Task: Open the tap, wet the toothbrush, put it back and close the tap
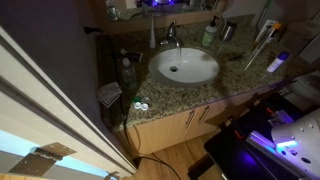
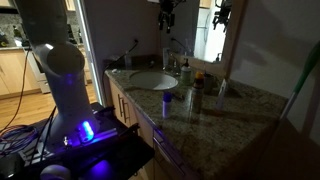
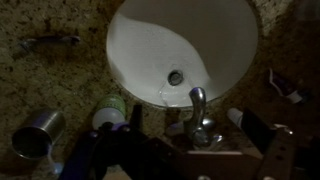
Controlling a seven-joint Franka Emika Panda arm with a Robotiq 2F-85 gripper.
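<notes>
- At the left edge of the counter (image 1: 240, 78) stands a clear bottle (image 1: 125, 70), near the rim of the basin.
- Toward the front left corner, two small round things (image 1: 140, 105) lie close together; I can't make out what they are.
- At the back edge what looks like a slim white electric toothbrush stands upright, just beside the tap.
- The tap (image 1: 172, 38) sits at the back edge, behind the middle of the basin, with its short spout reaching over the bowl. In the wrist view (image 3: 198, 112) its chrome shines against the white. Whether water is running I cannot tell.
- The white oval basin (image 1: 205, 60) is sunk into the counter in front of the tap, with its drain near the centre.
- The gripper (image 2: 167, 26) hangs in the air over the tap and touches nothing. In the wrist view its fingers (image 3: 125, 150) stand wide apart, one on each side of the tap, with nothing held between them.
- Next along the back edge comes a green bottle (image 1: 209, 35), then a metal cup (image 1: 228, 32) just beside it.
- Near the right edge stands a small thing with a blue end (image 1: 277, 63), well apart from the basin.
</notes>
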